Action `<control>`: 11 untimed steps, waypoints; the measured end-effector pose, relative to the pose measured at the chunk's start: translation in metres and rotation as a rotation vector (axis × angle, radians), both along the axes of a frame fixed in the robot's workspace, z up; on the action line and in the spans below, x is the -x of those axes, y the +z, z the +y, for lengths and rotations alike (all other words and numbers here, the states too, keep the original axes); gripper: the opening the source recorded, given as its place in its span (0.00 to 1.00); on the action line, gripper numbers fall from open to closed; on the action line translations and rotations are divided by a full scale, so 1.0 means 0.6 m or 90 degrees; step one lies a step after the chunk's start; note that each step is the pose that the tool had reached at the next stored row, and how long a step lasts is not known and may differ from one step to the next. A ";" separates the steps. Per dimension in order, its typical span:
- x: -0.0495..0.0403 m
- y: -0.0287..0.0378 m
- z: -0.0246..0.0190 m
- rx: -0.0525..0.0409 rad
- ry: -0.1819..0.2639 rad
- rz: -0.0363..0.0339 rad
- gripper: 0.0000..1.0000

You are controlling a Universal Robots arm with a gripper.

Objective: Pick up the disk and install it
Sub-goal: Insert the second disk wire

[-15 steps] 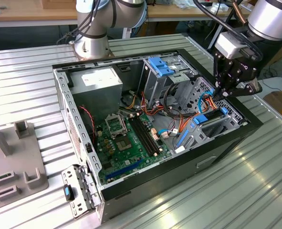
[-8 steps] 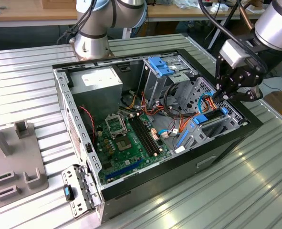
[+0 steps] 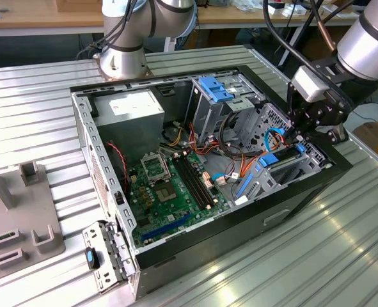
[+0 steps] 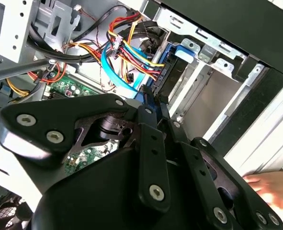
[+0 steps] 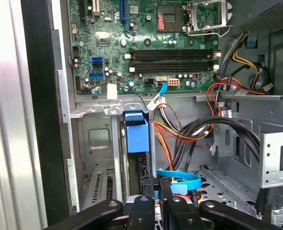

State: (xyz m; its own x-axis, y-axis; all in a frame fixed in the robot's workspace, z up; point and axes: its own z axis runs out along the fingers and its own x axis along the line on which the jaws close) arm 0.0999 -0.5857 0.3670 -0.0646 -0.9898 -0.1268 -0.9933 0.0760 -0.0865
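The disk (image 3: 277,158), a black slab with blue side rails, sits in the drive bay at the end of the open computer case (image 3: 105,166) on the exterior view's right. It appears edge-on in the first wrist view, blue tab (image 5: 136,132) toward the motherboard. In the second wrist view its blue rail (image 4: 167,60) runs along the grey bay wall. My gripper (image 3: 299,137) hangs over that bay. Its black fingers stand close together at the disk's near end in both wrist views (image 4: 153,103) (image 5: 156,189), pinching the blue edge.
The green motherboard (image 3: 169,185) (image 5: 155,48) fills the case floor. Bundled cables (image 4: 127,52) and a blue ribbon cable (image 5: 179,177) crowd the bay. A grey power supply (image 3: 134,109) and a blue latch (image 3: 214,88) sit at the back. A hand (image 4: 270,187) rests outside the case.
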 end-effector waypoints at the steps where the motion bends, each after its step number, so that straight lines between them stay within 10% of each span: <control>1: 0.000 0.000 0.0000 -0.0001 0.000 0.0000 0.17; 4: 0.000 -0.006 0.0000 -0.0001 0.000 -0.0003 0.17; 11: 0.007 -0.015 -0.0001 0.0003 0.000 -0.0177 0.17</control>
